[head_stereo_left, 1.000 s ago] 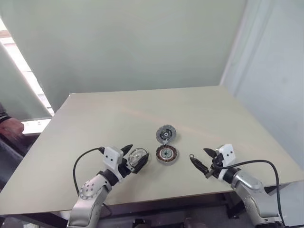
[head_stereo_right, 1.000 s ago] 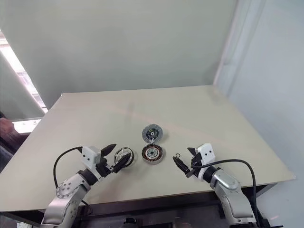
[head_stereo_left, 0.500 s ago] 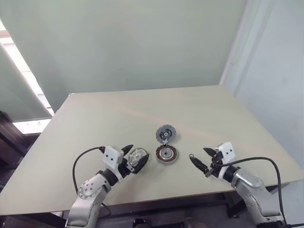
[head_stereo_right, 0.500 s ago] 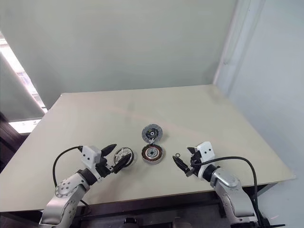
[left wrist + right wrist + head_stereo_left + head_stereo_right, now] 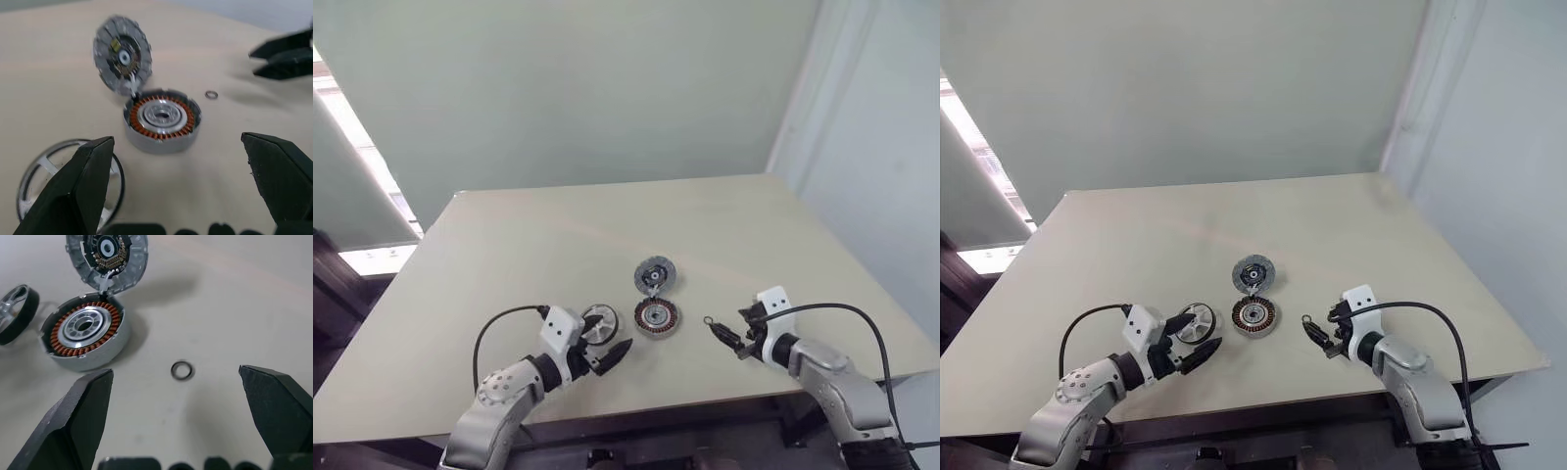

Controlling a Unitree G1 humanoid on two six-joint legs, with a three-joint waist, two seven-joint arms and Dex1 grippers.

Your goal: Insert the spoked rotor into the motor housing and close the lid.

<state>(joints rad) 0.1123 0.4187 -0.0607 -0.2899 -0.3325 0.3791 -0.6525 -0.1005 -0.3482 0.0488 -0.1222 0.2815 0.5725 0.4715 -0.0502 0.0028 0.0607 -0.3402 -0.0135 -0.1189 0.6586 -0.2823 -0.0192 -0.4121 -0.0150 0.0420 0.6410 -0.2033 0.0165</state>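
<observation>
The spoked rotor (image 5: 599, 320) lies tilted on the table (image 5: 509, 255), just left of the motor housing (image 5: 657, 317). The housing shows copper windings (image 5: 162, 117) around a silvery centre. Its lid (image 5: 654, 275) stands tilted at the housing's far rim, its inner side facing me, and a short wire (image 5: 102, 281) joins the two. My left gripper (image 5: 605, 339) is open and low over the table, one finger (image 5: 73, 191) overlapping the rotor's near edge and holding nothing. My right gripper (image 5: 724, 338) is open right of the housing, pointing toward it.
A small dark ring (image 5: 182, 370) lies on the table between the housing and my right gripper. Bare tabletop stretches behind the lid up to the wall. The table's near edge runs close under both arms.
My left gripper has tipped downward and drawn back toward me, so the rotor now lies at its fingertips rather than between them. The right wrist has tilted down. A person's hand at the left edge is gone.
</observation>
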